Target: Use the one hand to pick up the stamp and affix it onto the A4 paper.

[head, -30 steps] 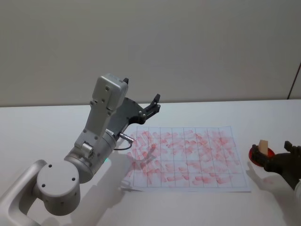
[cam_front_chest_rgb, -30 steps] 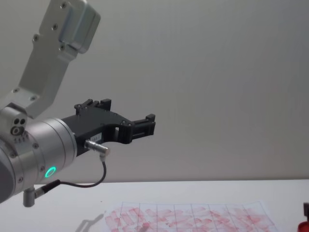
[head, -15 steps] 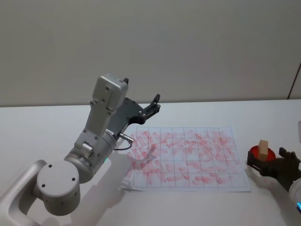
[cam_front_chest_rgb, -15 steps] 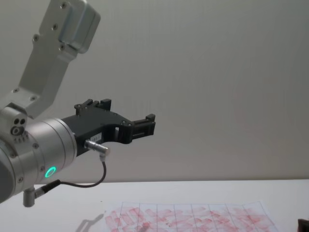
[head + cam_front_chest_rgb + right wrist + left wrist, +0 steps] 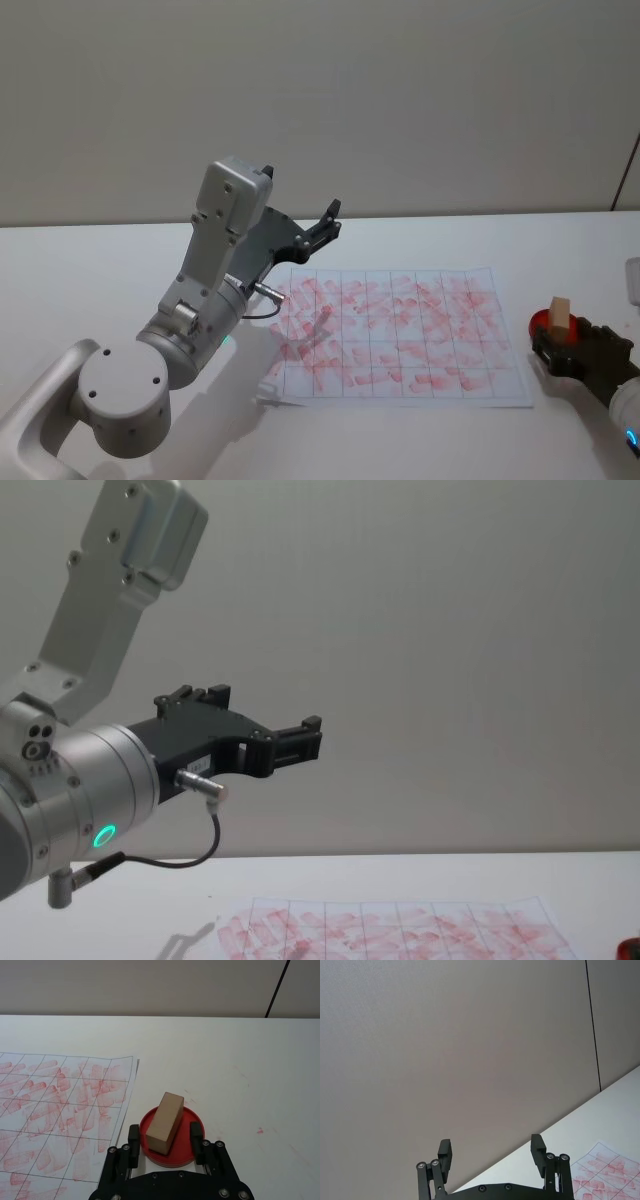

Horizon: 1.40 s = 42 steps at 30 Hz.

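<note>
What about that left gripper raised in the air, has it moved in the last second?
No. The left gripper sits at the same spot, open, just beyond the far left corner of the A4 paper in the head view.

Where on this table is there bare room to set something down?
Bare: the table behind the paper toward the wall, and beyond the pad. Crowded: by the pad, where the right tool straddles the stamp, and the paper's left edge below the left tool.

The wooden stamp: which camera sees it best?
The right wrist view: the stamp stands close on a red pad between the right gripper's open fingers. The head view has the stamp small, far right. Chest and left wrist views face the left gripper.
</note>
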### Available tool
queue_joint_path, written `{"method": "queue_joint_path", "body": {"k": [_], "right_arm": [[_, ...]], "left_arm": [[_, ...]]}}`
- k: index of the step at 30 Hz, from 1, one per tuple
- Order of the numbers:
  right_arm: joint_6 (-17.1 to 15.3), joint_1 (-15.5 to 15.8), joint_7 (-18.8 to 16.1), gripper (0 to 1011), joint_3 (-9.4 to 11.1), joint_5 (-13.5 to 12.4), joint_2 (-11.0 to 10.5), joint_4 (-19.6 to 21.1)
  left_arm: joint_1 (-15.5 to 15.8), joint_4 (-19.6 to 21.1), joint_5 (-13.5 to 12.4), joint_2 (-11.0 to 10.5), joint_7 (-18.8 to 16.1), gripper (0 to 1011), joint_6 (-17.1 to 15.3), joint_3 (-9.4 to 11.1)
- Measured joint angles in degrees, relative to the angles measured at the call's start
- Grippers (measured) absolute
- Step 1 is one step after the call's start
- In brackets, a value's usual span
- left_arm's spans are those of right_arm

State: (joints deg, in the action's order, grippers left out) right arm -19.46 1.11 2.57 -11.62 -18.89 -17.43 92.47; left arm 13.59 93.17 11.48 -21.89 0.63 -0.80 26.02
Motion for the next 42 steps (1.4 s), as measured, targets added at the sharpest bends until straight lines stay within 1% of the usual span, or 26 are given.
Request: {"method": "queue_joint_path", "body": {"k": [2,3,5,7,8,10,13,27,30,31,34,39,40,42], "right_arm": [[-0.03,-0.05,-0.04,590,-0.01,0.03,0.03,-0.09],[-0.07,-0.08,-0.06,534,-0.02,0.05,0.06,-0.15],[-0.09,-0.13,-0.09,487,-0.02,0.08,0.08,-0.21],[-0.12,-0.18,-0.12,406,-0.03,0.12,0.12,-0.29],[-0.13,-0.19,-0.13,390,-0.04,0.14,0.12,-0.32],[-0.15,-0.23,-0.16,305,-0.05,0.17,0.15,-0.38],[-0.16,-0.27,-0.18,221,-0.06,0.19,0.17,-0.44],[-0.2,-0.39,-0.43,214,-0.08,0.57,0.2,-0.57],[-0.19,-0.63,-1.02,214,-0.07,1.7,0.01,-0.25],[-0.19,-0.63,-1.02,214,-0.07,1.7,0.01,-0.25],[-0.07,-1.01,-1.86,214,-0.09,3.24,-0.26,0.25],[0.43,-1.98,-4.27,216,-0.24,6.24,-0.68,1.13],[0.65,-2.31,-5.23,216,-0.3,7.2,-0.8,1.35],[0.82,-2.67,-5.96,214,-0.36,7.86,-0.88,1.5]], "left_arm": [[0.0,0.0,0.0,0.0,0.0,1001,0.0,0.0],[0.0,0.0,0.0,0.0,0.0,1001,0.0,0.0],[0.0,0.0,0.0,0.0,0.0,1001,0.0,0.0],[0.0,0.0,0.0,0.0,0.0,1001,0.0,0.0],[0.0,0.0,0.0,0.0,0.0,1001,0.0,0.0],[0.0,0.0,0.0,0.0,0.0,1001,0.0,0.0],[0.0,0.0,0.0,0.0,0.0,1001,0.0,0.0],[0.0,0.0,0.0,0.0,0.0,1001,0.0,0.0],[0.0,0.0,0.0,0.0,0.0,1001,0.0,0.0],[0.0,0.0,0.0,0.0,0.0,1001,0.0,0.0],[0.0,0.0,0.0,0.0,0.0,1001,0.0,0.0],[0.0,0.0,0.0,0.0,0.0,1001,0.0,0.0],[0.0,0.0,0.0,0.0,0.0,1001,0.0,0.0],[0.0,0.0,0.0,0.0,0.0,1001,0.0,0.0]]}}
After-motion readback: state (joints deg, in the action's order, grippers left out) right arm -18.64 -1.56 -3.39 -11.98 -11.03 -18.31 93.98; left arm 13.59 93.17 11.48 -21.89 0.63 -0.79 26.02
